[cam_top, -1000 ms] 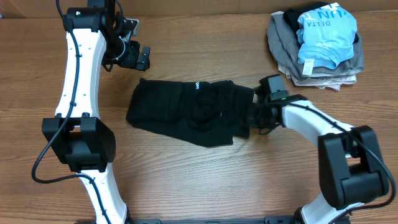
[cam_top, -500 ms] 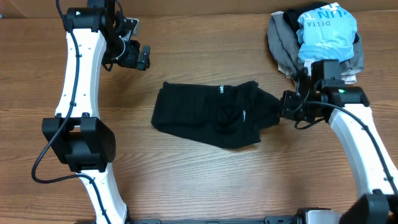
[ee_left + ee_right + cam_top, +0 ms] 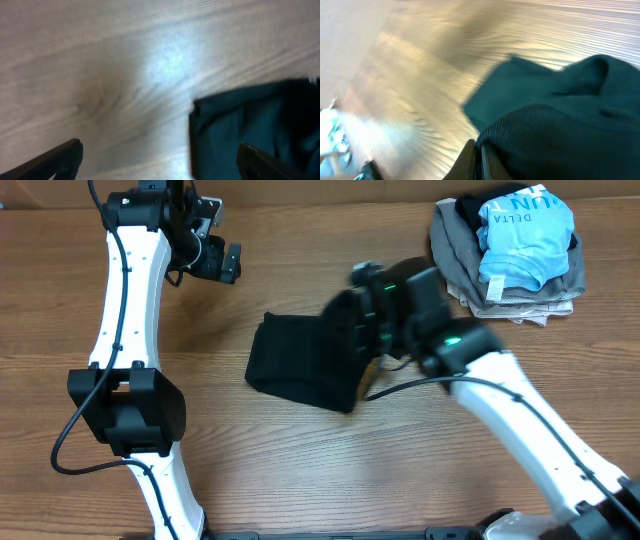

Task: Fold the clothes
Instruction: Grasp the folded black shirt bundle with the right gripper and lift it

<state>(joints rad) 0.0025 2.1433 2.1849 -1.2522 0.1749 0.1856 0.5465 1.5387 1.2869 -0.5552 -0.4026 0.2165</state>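
Note:
The clothes, a black garment (image 3: pixel 298 365), lie mid-table with the right part lifted and doubled over to the left. My right gripper (image 3: pixel 362 320), blurred in the overhead view, hangs over the garment's right side. In the right wrist view that gripper (image 3: pixel 478 156) is shut on a ribbed edge of the garment (image 3: pixel 560 125), which drapes from it above the wood. My left gripper (image 3: pixel 226 262) is open at the back left, apart from the garment. In the left wrist view the gripper (image 3: pixel 160 161) has bare table between its fingers, and a garment corner (image 3: pixel 250 125) lies by the right finger.
A pile of folded garments sits at the back right: a light blue DELTA shirt (image 3: pixel 525 230) on grey and beige pieces (image 3: pixel 462 262). The wooden table (image 3: pixel 300 470) stretches to the front and left.
My right arm has swung left from near the pile, carrying the garment's right end up and over the rest. The garment now covers less table. The left arm has barely moved.

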